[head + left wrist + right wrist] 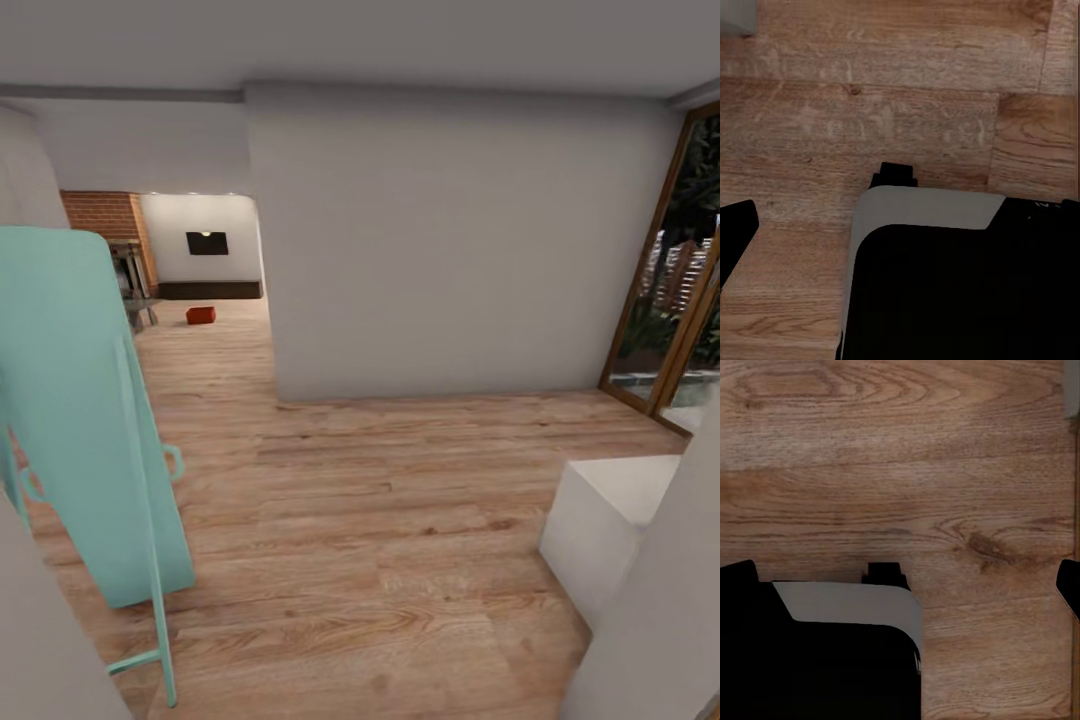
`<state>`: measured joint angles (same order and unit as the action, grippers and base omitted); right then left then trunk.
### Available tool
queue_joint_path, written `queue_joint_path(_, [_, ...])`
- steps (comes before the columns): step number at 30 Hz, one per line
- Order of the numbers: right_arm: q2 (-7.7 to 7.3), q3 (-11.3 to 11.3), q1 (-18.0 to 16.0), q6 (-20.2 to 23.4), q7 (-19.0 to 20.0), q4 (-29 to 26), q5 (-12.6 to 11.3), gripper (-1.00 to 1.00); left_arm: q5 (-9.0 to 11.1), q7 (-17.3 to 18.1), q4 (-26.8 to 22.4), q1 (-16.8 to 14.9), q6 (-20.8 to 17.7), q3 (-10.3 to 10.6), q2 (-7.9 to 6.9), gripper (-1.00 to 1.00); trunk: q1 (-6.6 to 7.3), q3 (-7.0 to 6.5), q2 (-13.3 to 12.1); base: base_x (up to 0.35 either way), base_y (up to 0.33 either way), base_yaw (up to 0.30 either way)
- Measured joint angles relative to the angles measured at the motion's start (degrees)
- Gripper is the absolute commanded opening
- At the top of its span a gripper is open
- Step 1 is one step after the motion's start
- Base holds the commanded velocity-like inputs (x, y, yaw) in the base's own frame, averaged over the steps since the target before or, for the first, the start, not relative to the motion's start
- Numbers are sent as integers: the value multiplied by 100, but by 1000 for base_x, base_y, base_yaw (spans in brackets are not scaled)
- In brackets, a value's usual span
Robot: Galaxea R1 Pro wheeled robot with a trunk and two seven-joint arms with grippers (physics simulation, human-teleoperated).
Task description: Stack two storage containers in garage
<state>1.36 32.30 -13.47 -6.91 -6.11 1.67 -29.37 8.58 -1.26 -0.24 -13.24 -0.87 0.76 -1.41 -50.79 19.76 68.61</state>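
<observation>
One red-orange storage container [200,315] sits far off on the light wood-plank floor of the living room [225,310], seen through the opening at the left of the head view. The second container and the garage are out of view. In the left wrist view my left gripper [907,208] hangs over wood planks above my dark base, with one black fingertip [736,232] at the picture's edge and nothing held. My right gripper [907,568] is likewise spread wide over the planks, a fingertip [1069,585] at the edge, empty.
A tall teal panel on a stand stands close at the left. A white wall [450,250] blocks the middle, with the passage to its left. A white block [610,510] sits at the right near a wood-framed glass door [680,290]. Brick fireplace [100,215] and dark low cabinet [210,290] lie beyond.
</observation>
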Motion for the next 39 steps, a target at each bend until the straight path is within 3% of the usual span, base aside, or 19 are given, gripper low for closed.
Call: queue_joint_path(39, [0,0,0,17,0,0,7,100,-2,-1,0,0,0,0,0,100,0,0,0,322,0,0])
